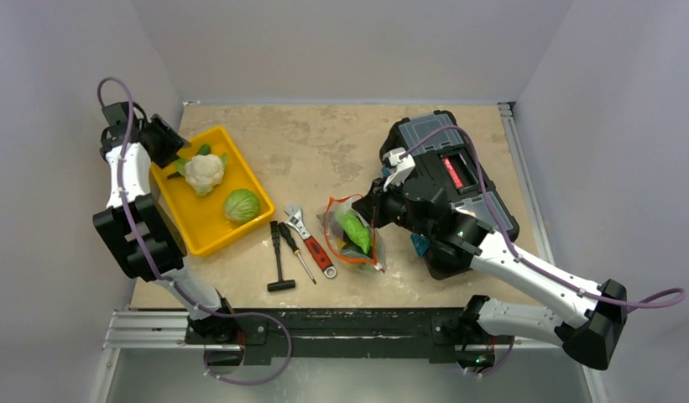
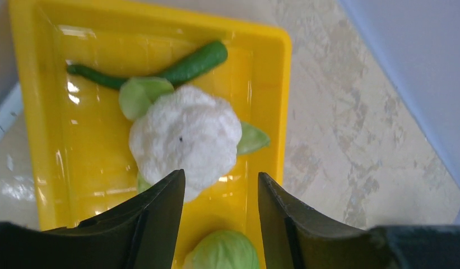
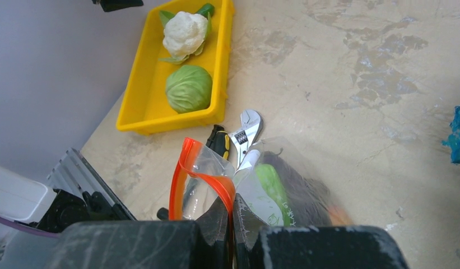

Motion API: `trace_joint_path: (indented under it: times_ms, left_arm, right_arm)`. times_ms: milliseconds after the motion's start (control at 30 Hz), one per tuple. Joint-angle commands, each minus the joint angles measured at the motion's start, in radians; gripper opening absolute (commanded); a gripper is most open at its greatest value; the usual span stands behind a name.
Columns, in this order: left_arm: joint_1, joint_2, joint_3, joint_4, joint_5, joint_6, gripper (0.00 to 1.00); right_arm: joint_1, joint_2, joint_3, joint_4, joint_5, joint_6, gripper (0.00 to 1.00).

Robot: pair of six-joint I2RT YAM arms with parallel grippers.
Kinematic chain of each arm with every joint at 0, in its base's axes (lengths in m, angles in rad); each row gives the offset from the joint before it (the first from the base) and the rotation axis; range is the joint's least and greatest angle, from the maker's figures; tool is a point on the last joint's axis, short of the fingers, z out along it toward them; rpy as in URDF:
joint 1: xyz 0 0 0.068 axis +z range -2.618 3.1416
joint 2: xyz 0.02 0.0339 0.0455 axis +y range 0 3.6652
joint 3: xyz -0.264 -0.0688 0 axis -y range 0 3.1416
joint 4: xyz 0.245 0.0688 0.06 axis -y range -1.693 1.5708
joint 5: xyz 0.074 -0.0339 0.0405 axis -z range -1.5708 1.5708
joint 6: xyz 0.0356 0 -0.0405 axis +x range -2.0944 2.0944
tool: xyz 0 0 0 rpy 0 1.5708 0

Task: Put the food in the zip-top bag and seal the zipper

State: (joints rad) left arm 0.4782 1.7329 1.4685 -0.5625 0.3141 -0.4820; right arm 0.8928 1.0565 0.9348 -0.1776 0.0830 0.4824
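The clear zip-top bag (image 1: 353, 237) lies mid-table, its mouth lifted. Inside it show a green piece (image 3: 272, 188), the dark purple eggplant (image 3: 306, 182) and a blurred orange ball (image 3: 338, 216). My right gripper (image 3: 232, 210) is shut on the bag's red-orange zipper (image 3: 185, 174), which loops up to the left of the fingers. My left gripper (image 2: 221, 179) hangs over the far end of the yellow tray (image 2: 275, 101). Its jaws stand apart with nothing between them. A long green pepper (image 2: 188, 67) lies in the tray beyond the cauliflower (image 2: 185, 134).
In the tray also sits a pale-green cabbage (image 1: 241, 205). A red-handled wrench (image 1: 311, 239), a screwdriver (image 1: 294, 250) and a black T-handle tool (image 1: 278, 262) lie between tray and bag. A black toolbox (image 1: 446, 155) stands behind the right arm. Walls close in on three sides.
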Motion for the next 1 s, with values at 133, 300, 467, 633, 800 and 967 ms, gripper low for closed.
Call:
trace_joint_path:
  times_ms: [133,300,467,633,800,967]
  left_arm:
    - [-0.003,0.223,0.228,-0.001,-0.326,-0.082,0.51]
    - [-0.008,0.294,0.25,0.054,-0.355,-0.065,0.54]
    - [-0.01,0.39,0.332,-0.079,-0.184,-0.018,0.53]
    - [-0.042,0.335,0.227,-0.097,0.023,-0.016,0.51]
    - [-0.043,0.256,0.175,-0.092,0.02,0.056,0.5]
    - [-0.044,0.238,0.203,-0.059,-0.093,0.142,0.49]
  right_arm:
    - [-0.012,-0.007,-0.017,0.093,-0.002,-0.003,0.0]
    - [-0.017,-0.023,-0.024,0.092,0.01,-0.004,0.0]
    - [-0.018,-0.033,-0.036,0.099,0.011,0.002,0.0]
    - [-0.02,-0.032,-0.045,0.12,-0.008,0.015,0.0]
    - [-0.02,-0.043,-0.046,0.119,-0.019,0.018,0.0]
    - [-0.021,-0.064,-0.056,0.107,0.004,0.007,0.0]
